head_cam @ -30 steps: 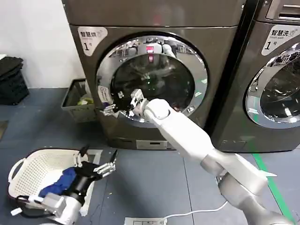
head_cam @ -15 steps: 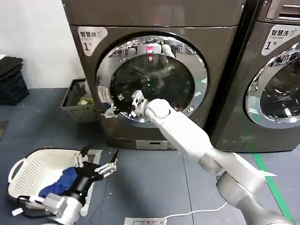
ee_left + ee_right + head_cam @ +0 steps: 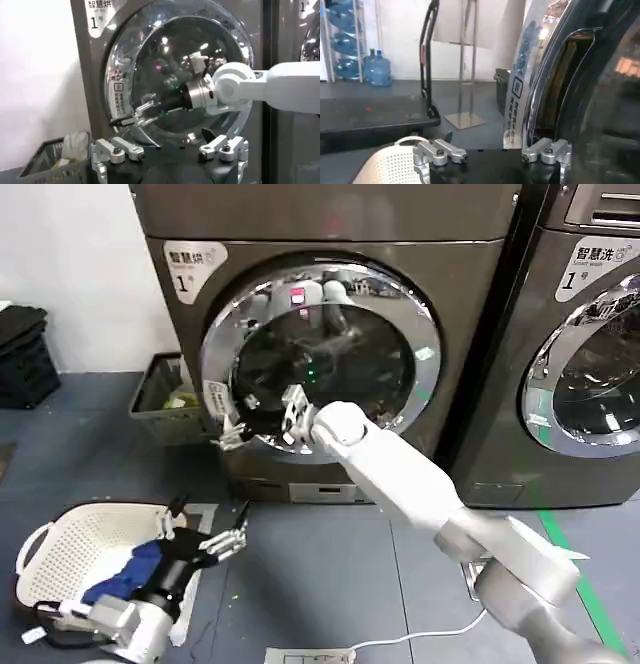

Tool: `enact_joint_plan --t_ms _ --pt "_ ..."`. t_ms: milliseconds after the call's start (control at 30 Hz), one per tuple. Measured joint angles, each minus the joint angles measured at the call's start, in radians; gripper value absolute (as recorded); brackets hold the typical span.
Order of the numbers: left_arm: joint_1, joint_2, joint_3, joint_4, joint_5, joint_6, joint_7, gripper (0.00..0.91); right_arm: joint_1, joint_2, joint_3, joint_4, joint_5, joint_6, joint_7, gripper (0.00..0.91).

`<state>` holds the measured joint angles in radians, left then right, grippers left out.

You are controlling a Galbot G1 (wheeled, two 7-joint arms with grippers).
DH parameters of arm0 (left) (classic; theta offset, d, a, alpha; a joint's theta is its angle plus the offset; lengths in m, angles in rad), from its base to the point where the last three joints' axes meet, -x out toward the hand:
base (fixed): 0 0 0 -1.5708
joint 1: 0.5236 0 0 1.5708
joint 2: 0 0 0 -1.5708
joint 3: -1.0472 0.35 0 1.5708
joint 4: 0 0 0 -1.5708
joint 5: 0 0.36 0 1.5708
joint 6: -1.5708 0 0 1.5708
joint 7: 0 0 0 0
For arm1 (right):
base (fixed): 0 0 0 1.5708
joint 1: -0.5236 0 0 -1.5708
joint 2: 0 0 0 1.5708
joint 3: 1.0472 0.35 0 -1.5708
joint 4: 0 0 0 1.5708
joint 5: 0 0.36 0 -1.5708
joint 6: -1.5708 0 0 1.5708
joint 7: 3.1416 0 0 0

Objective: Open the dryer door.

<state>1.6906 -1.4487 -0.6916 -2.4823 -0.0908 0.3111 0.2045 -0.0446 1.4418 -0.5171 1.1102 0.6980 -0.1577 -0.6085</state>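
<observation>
Right, head view first: the dryer door (image 3: 320, 359) sat on the front of the left machine (image 3: 330, 224), chrome rim all round, dark glass w/ a small pink-red reflection (image 3: 297, 296) near its top edge. My right gripper (image 3: 262, 419) was at the door's lower-left rim by the latch side, fingers spread, one prong apparently hooked at the rim edge; I couldn't tell if it truly pinched anything. The left gripper (image 3: 205, 534) hung low over the floor beside the white basket (image 3: 70, 554), fingers splayed, idle.

Left wrist view: the door showed tilted off the machine face, so I judged it already cracked open at the latch side. The right gripper (image 3: 135, 112) reached the rim there w/ fingers apart. The left gripper's own fingertips (image 3: 167, 150) stood wide, holding nothing.

Right wrist view: the chrome rim (image 3: 540, 90) ran close by, w/ a dark gap behind it, and this gripper's fingertips (image 3: 492, 152) stood parted.

My read: the door was stiff, heavy-ish, hinged on the right edge. The chrome was slick and the glass no place to push, so best hold was behind the rim lip at the latch side, pulling in an arc.
</observation>
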Motion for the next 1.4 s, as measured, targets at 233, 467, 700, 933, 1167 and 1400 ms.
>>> enact_joint_plan --t_ms 233,467,700,933,1167,1400 --pt "0.005 -0.003 -0.005 -0.004 -0.004 0.001 -0.001 0.907 -0.019 -0.061 -0.024 0.108 0.045 -0.018 0.0 0.907" --pt "0.01 -0.01 -0.024 -0.007 -0.005 -0.002 -0.018 0.907 -0.032 -0.13 -0.045 0.23 0.086 -0.031 -0.002 0.907" --pt "0.03 -0.004 -0.076 -0.018 -0.027 -0.02 -0.021 0.907 -0.045 -0.194 -0.052 0.338 0.105 -0.034 -0.001 0.907" --pt "-0.001 0.035 -0.205 0.023 -0.147 -0.011 -0.012 0.907 -0.06 -0.253 -0.052 0.426 0.125 -0.037 -0.001 0.907" --pt "-0.089 0.106 -0.331 0.101 -0.276 0.004 0.015 0.907 -0.074 -0.315 -0.052 0.508 0.147 -0.044 -0.001 0.907" --pt "-0.179 0.2 -0.365 0.197 -0.371 -0.052 0.087 0.907 -0.089 -0.366 -0.041 0.578 0.162 -0.053 -0.016 0.907"
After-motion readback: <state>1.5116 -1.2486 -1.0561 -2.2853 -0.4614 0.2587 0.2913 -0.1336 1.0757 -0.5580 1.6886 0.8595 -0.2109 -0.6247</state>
